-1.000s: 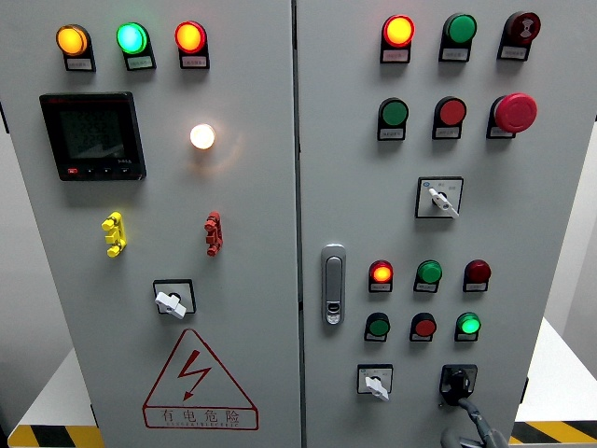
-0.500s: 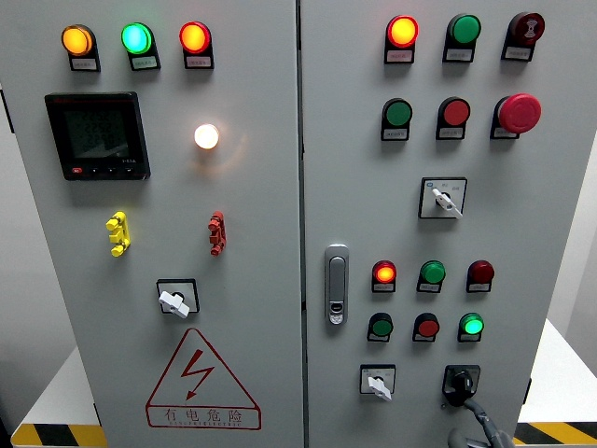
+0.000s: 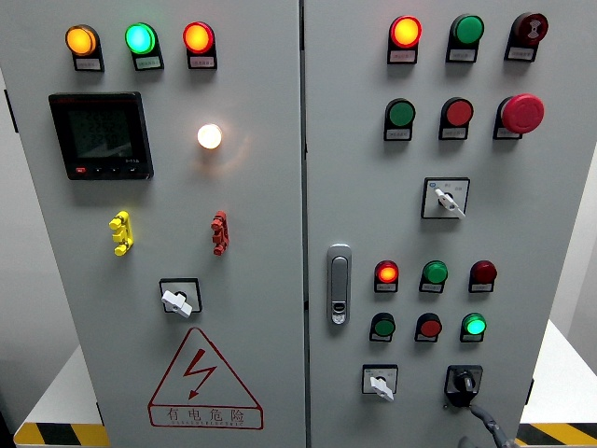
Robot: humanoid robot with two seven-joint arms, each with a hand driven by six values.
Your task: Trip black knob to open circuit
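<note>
All I saw of my right hand (image 3: 492, 425) was one slim grey finger with darker joint segments and the tip of another.

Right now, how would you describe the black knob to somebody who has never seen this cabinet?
Look at the right door of the grey cabinet and go down to its lowest row, under the small coloured lamps. Two rotary switches sit there: the black knob is the right one, in a black square plate near the door's bottom right corner. Its neighbour, the white-handled switch, has a pale handle.
</note>
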